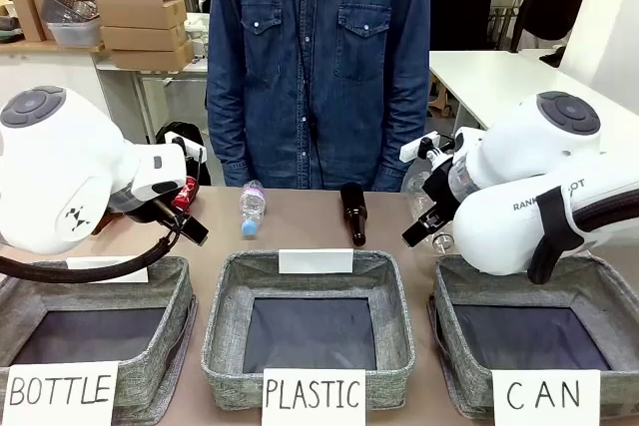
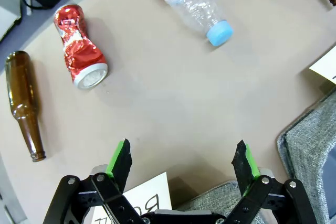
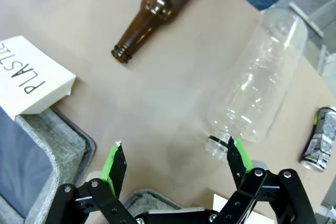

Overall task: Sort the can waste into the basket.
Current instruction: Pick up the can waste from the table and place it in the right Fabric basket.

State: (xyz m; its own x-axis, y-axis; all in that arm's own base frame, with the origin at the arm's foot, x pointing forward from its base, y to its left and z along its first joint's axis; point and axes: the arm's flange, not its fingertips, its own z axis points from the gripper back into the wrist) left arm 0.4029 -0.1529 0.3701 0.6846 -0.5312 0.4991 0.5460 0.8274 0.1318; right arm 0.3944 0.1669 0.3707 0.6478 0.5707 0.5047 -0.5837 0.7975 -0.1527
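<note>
1. Fingers (image 2: pixel 119 161) of the left gripper (image 2: pixel 182 151) stand wide apart over bare table (image 2: pixel 173 87), gripping nothing; the right gripper (image 3: pixel 175 148) also hangs spread and empty.
2. Off the PLASTIC basket (image 1: pixel 225 316)'s far left corner lies the dented red can (image 2: pixel 80 45) on its side, with a brown bottle (image 2: pixel 23 103) alongside it but apart.
3. Just behind that basket lie a small blue-capped plastic bottle (image 1: pixel 252 209) and a second brown bottle (image 1: pixel 353 212).
4. A large clear bottle (image 3: pixel 257 87) lies between the PLASTIC basket and the dark can (image 3: pixel 319 140), its neck close to one right finger.
5. The CAN basket (image 1: pixel 459 366) sits just right of the PLASTIC basket, the right arm above its far rim; the BOTTLE basket (image 1: pixel 170 346) sits just left.
6. A person in a denim shirt (image 1: pixel 319 47) stands beyond the PLASTIC basket, at the table's far edge.
</note>
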